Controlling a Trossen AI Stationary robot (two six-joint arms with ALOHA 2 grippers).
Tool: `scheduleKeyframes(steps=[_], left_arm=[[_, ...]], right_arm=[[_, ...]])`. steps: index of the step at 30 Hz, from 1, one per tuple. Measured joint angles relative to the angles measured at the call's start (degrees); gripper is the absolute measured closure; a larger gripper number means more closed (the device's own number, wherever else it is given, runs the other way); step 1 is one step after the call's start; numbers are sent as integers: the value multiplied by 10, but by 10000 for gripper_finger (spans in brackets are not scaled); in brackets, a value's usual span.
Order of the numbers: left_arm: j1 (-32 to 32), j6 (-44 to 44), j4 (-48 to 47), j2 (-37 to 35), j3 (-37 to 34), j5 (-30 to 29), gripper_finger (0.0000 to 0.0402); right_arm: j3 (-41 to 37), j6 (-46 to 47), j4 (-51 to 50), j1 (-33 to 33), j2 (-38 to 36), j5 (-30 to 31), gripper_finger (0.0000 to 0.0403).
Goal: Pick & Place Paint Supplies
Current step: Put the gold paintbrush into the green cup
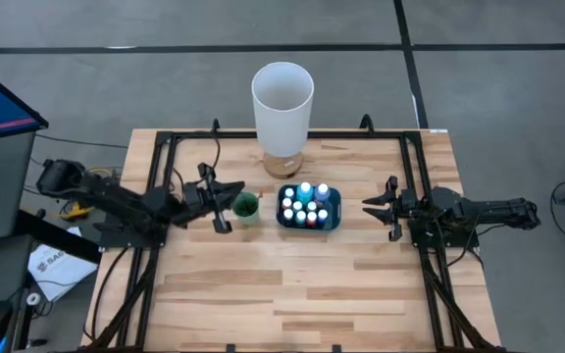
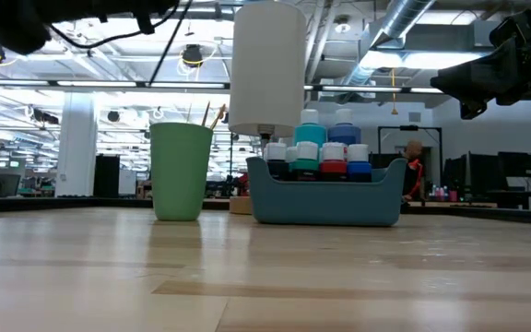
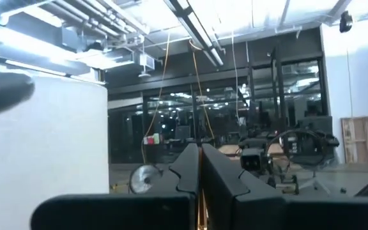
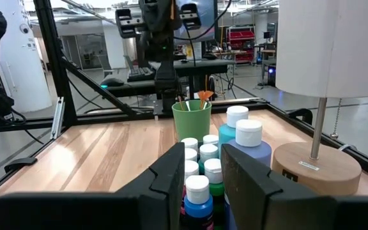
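Several small paint bottles [image 1: 307, 204] with pale caps stand upright in a blue tray [image 1: 333, 218] at the table's middle; they also show in the low view [image 2: 325, 148] and the right wrist view [image 4: 200, 160]. Thin brushes [image 4: 200, 97], one orange-tipped, stand in a green cup [image 1: 246, 206] left of the tray. My left gripper [image 1: 230, 204] is shut, raised and level just left of the cup, with something thin and orange-brown visible between its fingers [image 3: 200, 166]. My right gripper [image 1: 369, 206] is open, hovering right of the tray and pointing at the bottles [image 4: 200, 172].
A tall white cylinder lampshade [image 1: 282, 93] on a round wooden base [image 4: 312, 166] stands just behind the tray and cup. A black frame [image 1: 165, 137] runs along the table's left, far and right edges. Bare wood lies toward the near edge [image 1: 292, 304].
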Motion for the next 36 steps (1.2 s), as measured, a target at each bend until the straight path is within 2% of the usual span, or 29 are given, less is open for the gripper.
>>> scheduleKeyframes(steps=[11,24,31,36], left_arm=[[70,-25,35,79,0,62,401],[100,-51,66,191,0,67,401],[101,-54,68,215,0,66,400],[98,-54,68,215,0,62,384]], right_arm=[[0,0,0,0,0,0,305],[0,0,0,0,0,0,305],[0,0,0,0,0,0,305],[0,0,0,0,0,0,305]])
